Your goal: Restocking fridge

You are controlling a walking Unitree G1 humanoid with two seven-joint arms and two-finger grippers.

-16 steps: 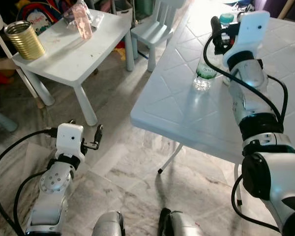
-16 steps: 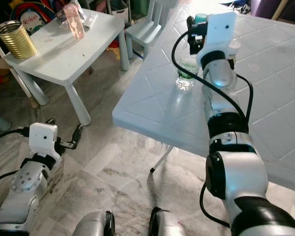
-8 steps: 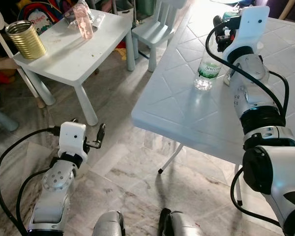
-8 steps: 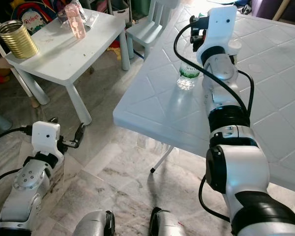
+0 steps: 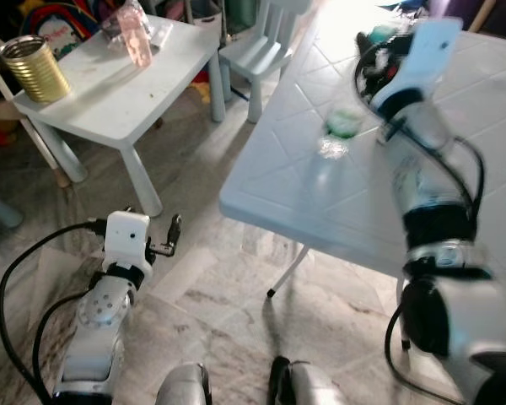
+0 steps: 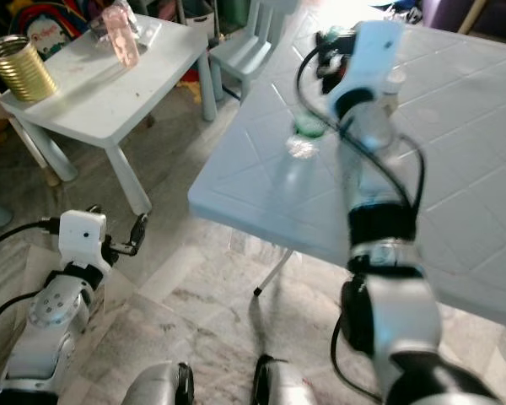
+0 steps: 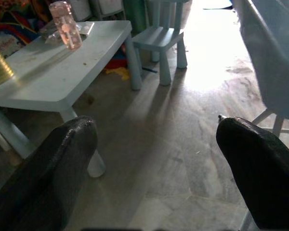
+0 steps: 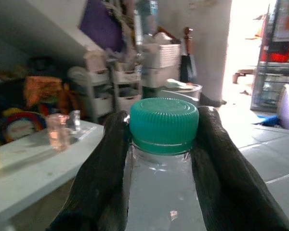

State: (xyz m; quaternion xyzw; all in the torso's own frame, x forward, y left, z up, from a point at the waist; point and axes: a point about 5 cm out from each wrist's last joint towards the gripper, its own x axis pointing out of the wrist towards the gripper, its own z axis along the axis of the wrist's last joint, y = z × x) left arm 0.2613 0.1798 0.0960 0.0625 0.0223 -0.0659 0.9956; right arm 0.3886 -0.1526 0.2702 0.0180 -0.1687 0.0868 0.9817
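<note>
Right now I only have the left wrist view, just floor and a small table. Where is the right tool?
Observer: The right tool is up on the big white table, its fingers on either side of a water bottle, just below the green cap.
Operator: Is the bottle standing?
Observer: It looks upright on the table, though the head views are blurred.
Operator: And my left tool?
Observer: The left tool hangs low over the floor, open.

Right hand (image 6: pixel 325 57) is up over the big pale bench (image 6: pixel 455 177), blurred, at the top of a clear bottle (image 6: pixel 305 128) with a green label. Beside that bench, the small white bench (image 6: pixel 93 97) carries a gold can (image 6: pixel 18 67) and a pink cup (image 6: pixel 121 35). Left hand (image 6: pixel 135 236) hangs low above the marble floor (image 6: pixel 219 321).
</note>
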